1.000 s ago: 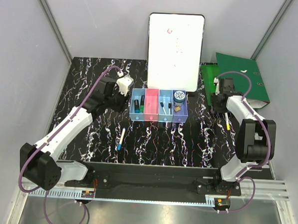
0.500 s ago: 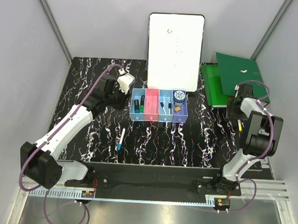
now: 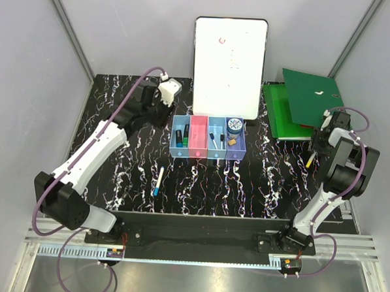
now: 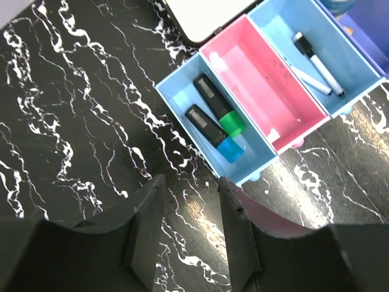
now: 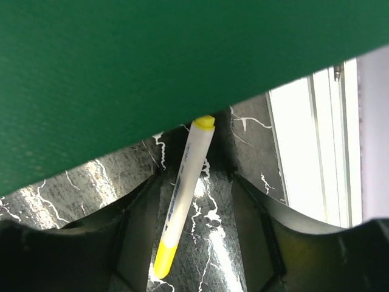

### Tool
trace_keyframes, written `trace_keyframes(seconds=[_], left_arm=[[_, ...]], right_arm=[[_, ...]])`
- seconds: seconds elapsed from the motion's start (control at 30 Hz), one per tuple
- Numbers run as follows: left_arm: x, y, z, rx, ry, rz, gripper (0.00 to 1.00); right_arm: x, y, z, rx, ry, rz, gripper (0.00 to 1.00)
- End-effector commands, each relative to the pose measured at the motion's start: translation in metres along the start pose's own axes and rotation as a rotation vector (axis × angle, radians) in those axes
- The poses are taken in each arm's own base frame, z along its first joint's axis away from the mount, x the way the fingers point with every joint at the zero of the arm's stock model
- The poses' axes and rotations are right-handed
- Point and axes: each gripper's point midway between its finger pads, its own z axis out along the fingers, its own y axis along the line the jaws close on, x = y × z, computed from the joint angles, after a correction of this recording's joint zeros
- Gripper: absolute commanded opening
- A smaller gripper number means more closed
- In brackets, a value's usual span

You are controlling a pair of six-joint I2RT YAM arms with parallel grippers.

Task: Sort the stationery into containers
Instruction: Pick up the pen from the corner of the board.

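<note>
Two sets of fingers, both spread, gripping nothing. My right fingers (image 5: 137, 237) are straddling the yellow-ended pen (image 5: 185, 182), which is lying on the surface (image 5: 209, 243) at the green binder (image 5: 152, 61) edge. My left fingers (image 4: 146, 225) are hovering beside the light blue bin (image 4: 180, 96) holding two markers (image 4: 216, 104).

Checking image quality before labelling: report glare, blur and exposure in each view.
Top view: sharp, evenly lit, whiteboard bright. Left wrist: glare patches on the glossy table by the bins. Right wrist: binder fills the top, white strip at right overexposed, pen sharp.
</note>
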Motion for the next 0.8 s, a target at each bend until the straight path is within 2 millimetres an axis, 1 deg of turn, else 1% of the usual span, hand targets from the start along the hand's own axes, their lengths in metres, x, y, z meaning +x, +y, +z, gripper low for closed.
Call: trace_keyframes(seconds=[0.0, 0.1, 0.2, 0.23, 0.27, 0.3, 0.33, 0.4, 0.53, 0.57, 0.6, 0.77], left_arm=[[-0.030, 0.011, -0.005, -0.034, -0.052, 0.013, 0.45], [-0.034, 0.012, -0.004, -0.039, -0.054, 0.013, 0.45], [-0.038, 0.012, -0.007, -0.040, -0.062, 0.016, 0.45], [-0.039, 0.013, -0.007, -0.040, -0.062, 0.019, 0.45], [-0.040, 0.013, -0.009, -0.043, -0.063, 0.017, 0.45], [-0.041, 0.013, -0.009, -0.044, -0.067, 0.019, 0.45], [-0.042, 0.014, -0.010, -0.045, -0.070, 0.019, 0.45], [-0.042, 0.014, -0.012, -0.047, -0.071, 0.021, 0.45], [-0.044, 0.014, -0.015, -0.049, -0.081, 0.025, 0.45], [-0.045, 0.014, -0.016, -0.051, -0.083, 0.025, 0.45], [-0.045, 0.015, -0.016, -0.054, -0.084, 0.026, 0.45], [-0.048, 0.015, -0.022, -0.056, -0.099, 0.024, 0.45]], right_arm=[[0.056, 0.016, 0.018, -0.077, 0.158, -0.044, 0.56], [0.057, 0.017, 0.015, -0.086, 0.165, -0.066, 0.50], [0.062, 0.017, 0.013, -0.088, 0.178, -0.084, 0.36], [0.062, 0.018, 0.012, -0.092, 0.179, -0.087, 0.29], [0.062, 0.018, 0.011, -0.090, 0.178, -0.092, 0.26], [0.064, 0.019, 0.011, -0.090, 0.182, -0.095, 0.19], [0.065, 0.019, 0.011, -0.090, 0.187, -0.098, 0.09], [0.065, 0.019, 0.010, -0.090, 0.187, -0.107, 0.00], [0.065, 0.019, 0.004, -0.088, 0.174, -0.130, 0.00], [0.068, 0.020, 0.002, -0.092, 0.180, -0.142, 0.00], [0.064, 0.020, -0.002, -0.091, 0.161, -0.150, 0.00], [0.057, 0.029, -0.022, -0.114, 0.113, -0.190, 0.00]])
